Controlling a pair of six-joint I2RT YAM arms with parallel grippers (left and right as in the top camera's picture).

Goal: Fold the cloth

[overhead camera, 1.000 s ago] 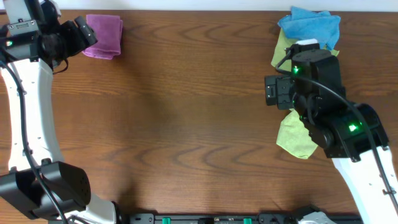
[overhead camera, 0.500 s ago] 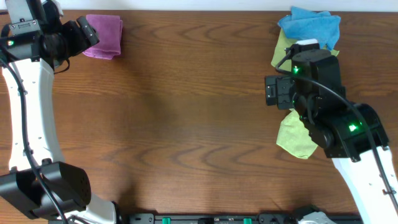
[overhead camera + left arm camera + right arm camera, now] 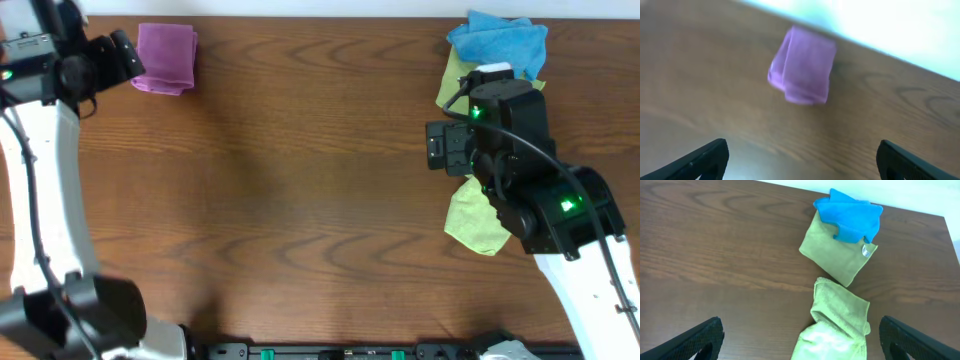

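The roughly square purple-magenta cloth, a small folded pad (image 3: 165, 58), lies at the table's far left; it also shows in the left wrist view (image 3: 802, 65). My left gripper (image 3: 125, 57) is open and empty just left of the pad, its fingers wide apart (image 3: 800, 160) over bare wood. My right gripper (image 3: 437, 147) is open and empty, its fingers (image 3: 800, 335) spread above a crumpled yellow-green cloth (image 3: 837, 325).
The crumpled yellow-green cloth (image 3: 475, 220) lies at the right under my right arm. A folded yellow-green cloth (image 3: 452, 75) with a blue cloth (image 3: 500, 40) on top sits at the far right corner. The table's far edge runs just behind the pad.
My left gripper has drawn back to the left, away from the purple pad, which stays where it was. The right arm has not moved.
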